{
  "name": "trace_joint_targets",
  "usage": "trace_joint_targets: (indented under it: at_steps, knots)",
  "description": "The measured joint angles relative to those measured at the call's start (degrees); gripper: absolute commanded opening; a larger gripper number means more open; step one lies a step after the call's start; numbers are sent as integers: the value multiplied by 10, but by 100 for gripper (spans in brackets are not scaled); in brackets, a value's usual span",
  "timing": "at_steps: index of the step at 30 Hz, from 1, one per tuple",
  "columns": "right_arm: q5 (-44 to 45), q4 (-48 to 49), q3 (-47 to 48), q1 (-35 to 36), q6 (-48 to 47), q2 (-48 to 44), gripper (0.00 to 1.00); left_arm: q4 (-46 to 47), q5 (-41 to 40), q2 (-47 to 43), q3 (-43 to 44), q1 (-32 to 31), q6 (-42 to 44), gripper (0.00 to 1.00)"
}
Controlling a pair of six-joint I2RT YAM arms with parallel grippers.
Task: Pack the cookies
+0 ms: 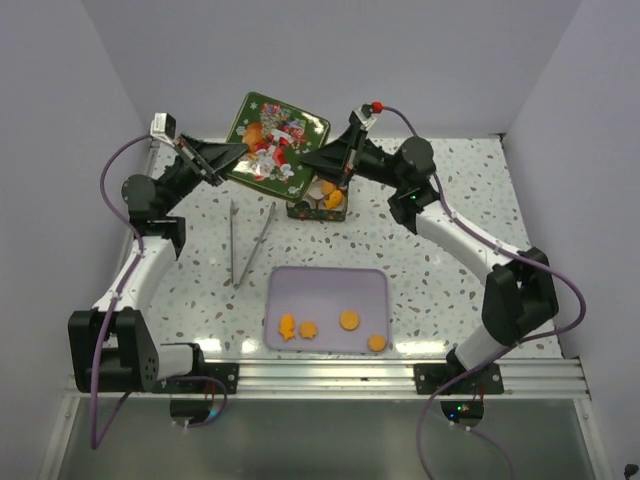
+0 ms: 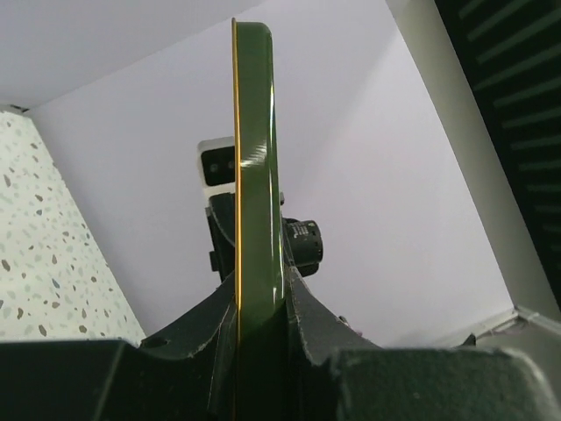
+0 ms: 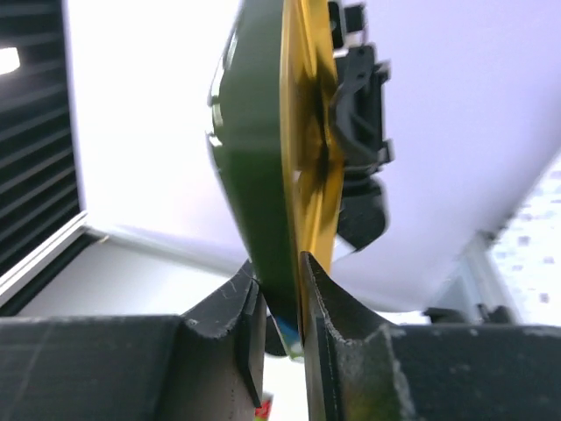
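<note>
Several orange cookies (image 1: 349,320) lie on a lavender tray (image 1: 330,280) near the front. More cookies sit among white paper cups in the open green tin (image 1: 318,200) behind it. Both grippers hold the tin's green picture lid (image 1: 275,138) tilted in the air above and behind the tin. My left gripper (image 1: 228,158) is shut on its left edge and my right gripper (image 1: 318,160) on its right edge. In the left wrist view the lid (image 2: 259,175) stands edge-on between the shut gripper (image 2: 260,303). In the right wrist view the gripper (image 3: 279,289) pinches the lid (image 3: 259,158), whose gold underside shows.
Metal tongs (image 1: 250,240) lie on the speckled table left of the tray. White walls close in the back and sides. The right arm's wrist (image 2: 302,246) shows behind the lid in the left wrist view.
</note>
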Motion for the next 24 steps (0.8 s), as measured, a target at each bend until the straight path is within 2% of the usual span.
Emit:
trace_joint_targets:
  at_steps: [2,5,6,8,9,14,21,24]
  knots:
    - [7,-85,27,-3,-56,0,18,-31,-10,1,-9,1,3,21]
    - [17,-191,67,-3,-118,5,17,-53,-15,5,-11,5,20,36]
    - [22,-222,82,-3,-132,9,16,-59,-16,6,-11,5,32,48]
    - [26,-266,111,-2,-153,18,14,-65,-14,11,-11,5,55,61]
    - [26,-285,124,-1,-163,24,13,-74,-12,14,-11,5,66,71]
    - [21,-336,169,3,-197,68,6,-136,-3,21,-11,4,126,82]
    - [-16,-341,213,-15,-206,156,2,-287,-10,19,-21,-3,232,97]
    - [-42,-339,235,-32,-202,188,1,-347,-20,16,-21,-8,274,100]
